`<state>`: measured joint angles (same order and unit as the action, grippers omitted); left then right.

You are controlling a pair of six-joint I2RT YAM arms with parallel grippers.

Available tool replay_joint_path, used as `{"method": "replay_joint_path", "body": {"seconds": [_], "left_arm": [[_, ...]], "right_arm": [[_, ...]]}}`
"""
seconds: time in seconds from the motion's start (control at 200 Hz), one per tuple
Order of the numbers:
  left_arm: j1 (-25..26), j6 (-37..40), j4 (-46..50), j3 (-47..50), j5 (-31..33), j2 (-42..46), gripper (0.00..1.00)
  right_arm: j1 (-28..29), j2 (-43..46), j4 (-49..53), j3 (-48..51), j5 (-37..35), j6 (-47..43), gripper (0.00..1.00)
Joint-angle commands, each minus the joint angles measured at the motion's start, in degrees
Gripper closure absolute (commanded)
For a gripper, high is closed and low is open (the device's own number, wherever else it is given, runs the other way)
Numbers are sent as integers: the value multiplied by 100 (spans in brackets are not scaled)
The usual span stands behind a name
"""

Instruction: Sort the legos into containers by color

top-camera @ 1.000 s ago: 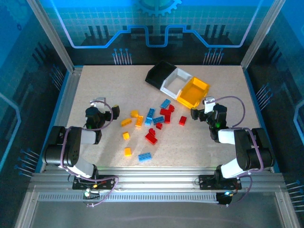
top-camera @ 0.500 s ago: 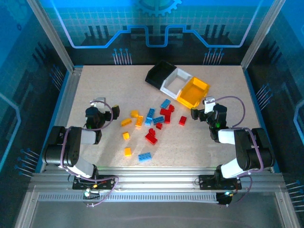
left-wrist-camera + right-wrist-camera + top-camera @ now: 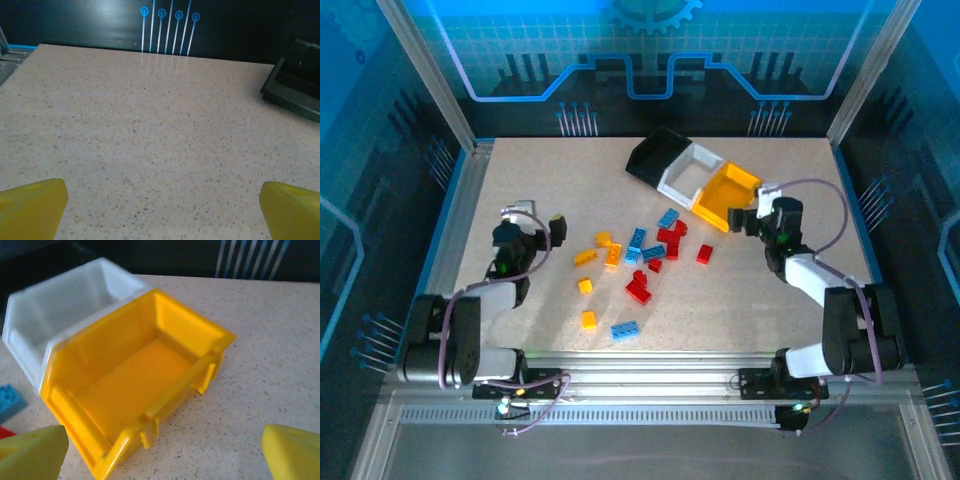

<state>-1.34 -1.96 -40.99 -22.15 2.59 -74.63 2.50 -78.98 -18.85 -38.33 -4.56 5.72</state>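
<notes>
the left end effector (image 3: 534,218) and the right end effector (image 3: 757,206) are spread wide, empty. the small red, blue and orange plastic bricks (image 3: 640,291) lie scattered on the counter (image 3: 550,180) between them; taking a lone brick across its narrow sides seems safest.

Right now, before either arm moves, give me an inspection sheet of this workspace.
Surface: speckled beige table, no spills seen.
Job's things: red, blue and orange legos scattered mid-table; black bin, white bin and yellow bin touching in a diagonal row behind them; yellow bin empty.
Clutter: nothing seen.
Grippers: left gripper open over bare table; right gripper open, facing the yellow bin; neither holds anything.
Cables: purple cables loop from both wrists.
Surroundings: aluminium frame, blue-lit panels.
</notes>
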Motion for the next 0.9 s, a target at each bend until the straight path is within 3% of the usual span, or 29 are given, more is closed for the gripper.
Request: {"method": "replay_joint_path", "body": {"seconds": [0.0, 0.215, 0.355, 0.465, 0.59, 0.896], "left_arm": [[-28, -382, 1358, -467, 377, 688, 1], [-22, -1614, 4634, -1917, 1422, 1292, 1], [24, -1887, 5770, -2518, 1459, 1274, 1], [33, -2127, 6143, -2685, 1163, 1337, 1], [130, -2337, 6367, -2761, 271, 1345, 1], [1049, -2564, 6962, -2933, -388, 1007, 1]], "right_arm": [[-279, 256, 1927, -711, -247, 1204, 0], [-651, 310, 3854, -1802, 493, 2017, 0], [-724, 357, 4534, -2063, 1071, 2240, 0], [-643, 463, 5029, -2163, 1223, 2363, 0], [-398, 494, 5615, -2320, 1319, 2302, 0], [646, -24, 7038, -2868, 1239, 1932, 3]]}}
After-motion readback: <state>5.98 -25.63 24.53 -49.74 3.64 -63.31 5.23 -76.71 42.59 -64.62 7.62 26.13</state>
